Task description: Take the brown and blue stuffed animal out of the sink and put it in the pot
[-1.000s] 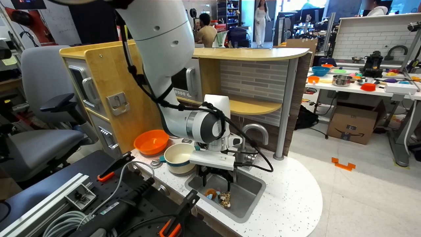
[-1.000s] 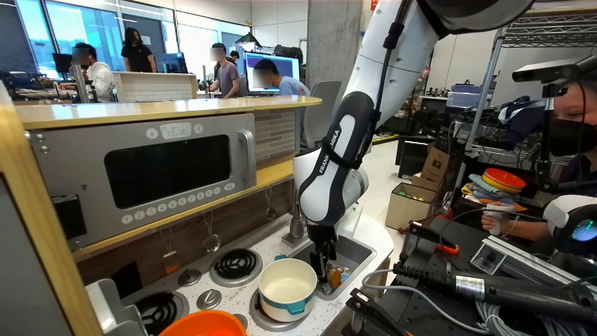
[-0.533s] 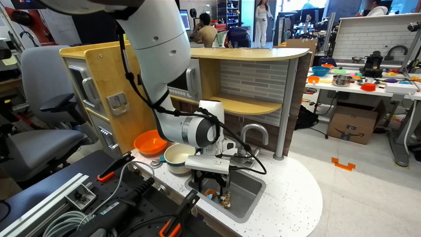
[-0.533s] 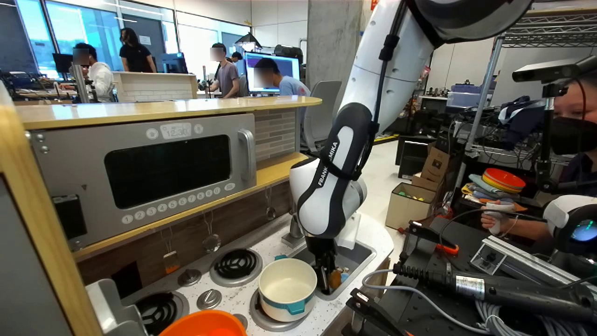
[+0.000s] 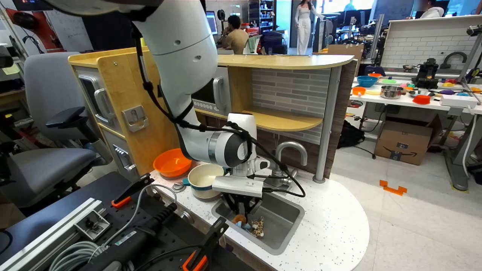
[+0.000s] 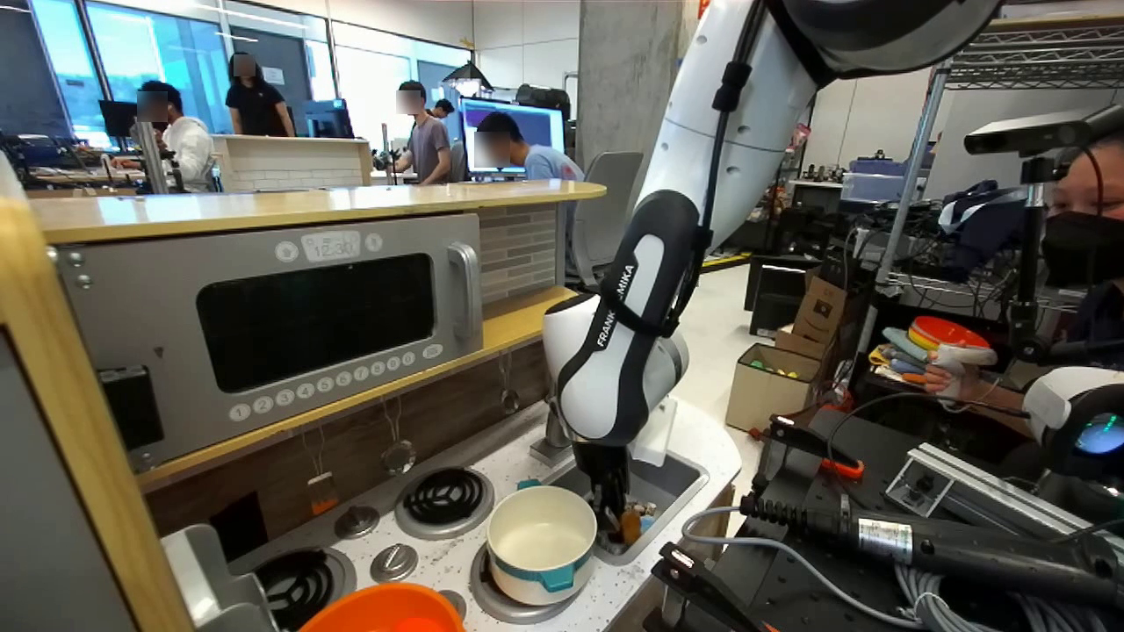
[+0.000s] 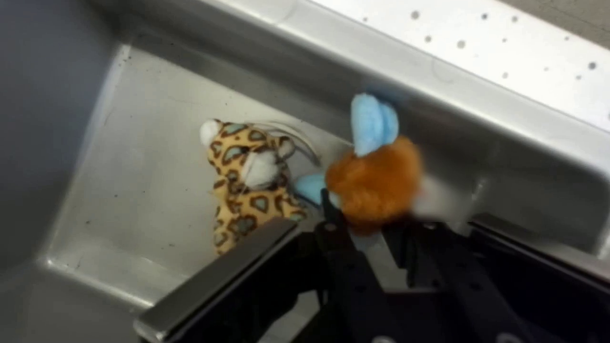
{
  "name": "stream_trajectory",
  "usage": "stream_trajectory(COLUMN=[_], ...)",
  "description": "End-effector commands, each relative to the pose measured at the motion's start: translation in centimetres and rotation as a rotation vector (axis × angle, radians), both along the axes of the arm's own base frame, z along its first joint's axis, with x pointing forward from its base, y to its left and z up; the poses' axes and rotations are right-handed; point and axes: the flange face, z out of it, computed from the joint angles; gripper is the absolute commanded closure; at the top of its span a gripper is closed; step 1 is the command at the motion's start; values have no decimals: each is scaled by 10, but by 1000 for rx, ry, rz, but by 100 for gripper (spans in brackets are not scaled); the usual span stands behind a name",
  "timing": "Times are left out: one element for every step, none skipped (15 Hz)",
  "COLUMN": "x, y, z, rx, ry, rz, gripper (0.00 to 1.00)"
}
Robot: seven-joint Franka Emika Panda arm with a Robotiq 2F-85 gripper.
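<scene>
Toy (image 7: pixel 376 178), brown and blue, lies in the sink (image 7: pixel 147 166), and the gripper (image 7: pixel 361 214) looks to be pinching its fur. It should be light, soft and squishy, so its round brown middle is good to hold. One fingertip is hidden, and the white blur (image 7: pixel 438 200) beside the fur is too smudgy to name.

Fuzzy plush stuffed animal (image 7: pixel 376 183) — dull-sheened metal sink (image 7: pixel 147 143) — smooth pot (image 6: pixel 540 534)

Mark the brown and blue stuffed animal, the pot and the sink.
Brown and blue stuffed animal (image 7: pixel 376 183): wrist view, on its brown fur.
Pot (image 6: pixel 542 540): in an exterior view, on its cream inside.
Sink (image 5: pixel 279 220): in an exterior view, on its grey floor.
</scene>
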Motion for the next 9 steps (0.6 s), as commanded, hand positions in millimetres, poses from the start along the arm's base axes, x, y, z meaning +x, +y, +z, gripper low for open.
stream_trajectory(x=[6,8,10,10,10,9,7,4,1], y=[-4,-6,-7,-9,-10,-11,-12,-11,-10], z=[33,42,52,63,74,84,95,105,115], rx=[-1,-3,-7,-14,-24,-26,-29,-29,-31], ry=[-28,-40,-47,-50,-57,-57,-64,-74,-80], rz=[-16,-22,-27,-31,-38,-45,-53,-56,-59], gripper=[99,100,100,98,98,100,98,98,98])
